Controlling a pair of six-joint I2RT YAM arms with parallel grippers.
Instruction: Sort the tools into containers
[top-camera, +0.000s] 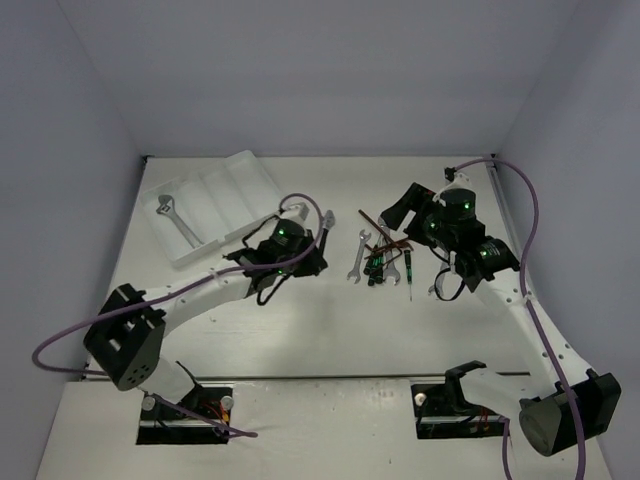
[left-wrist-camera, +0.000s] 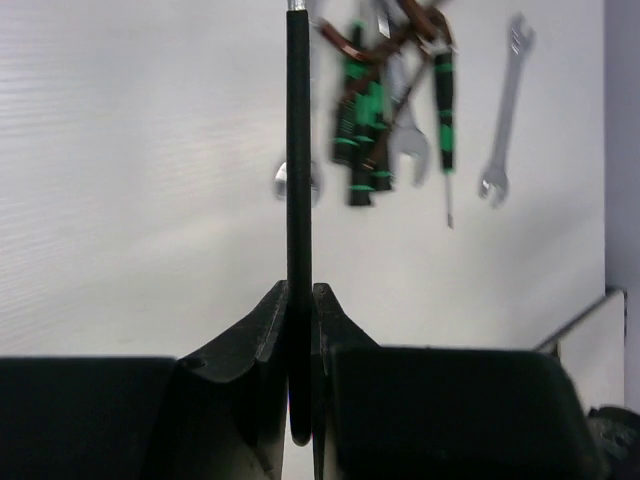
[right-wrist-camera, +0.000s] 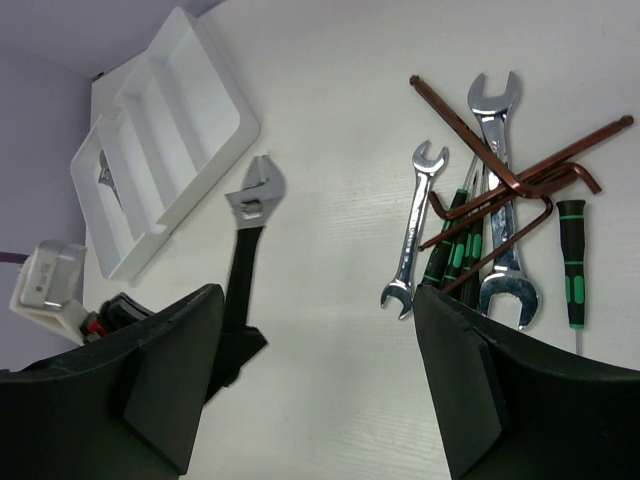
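My left gripper (left-wrist-camera: 300, 300) is shut on the black handle of an adjustable wrench (left-wrist-camera: 298, 180), which sticks straight out ahead of it. In the top view this gripper (top-camera: 303, 250) holds the wrench (top-camera: 326, 221) between the white tray (top-camera: 236, 170) and the tool pile (top-camera: 380, 255). The pile holds silver open-end wrenches (right-wrist-camera: 410, 235), brown hex keys (right-wrist-camera: 520, 180) and black screwdrivers with green marks (right-wrist-camera: 572, 270). My right gripper (right-wrist-camera: 320, 370) is open and empty above the table, just right of the pile; it also shows in the top view (top-camera: 400, 210). A silver adjustable wrench (top-camera: 172, 214) lies in the tray's left compartment.
The tray (right-wrist-camera: 175, 100) lies at the back left, tilted, its other compartments showing nothing. One silver wrench (left-wrist-camera: 505, 110) lies apart from the pile (left-wrist-camera: 380, 110). The table's front right corner (left-wrist-camera: 590, 330) shows at the right of the left wrist view. Grey walls enclose the table.
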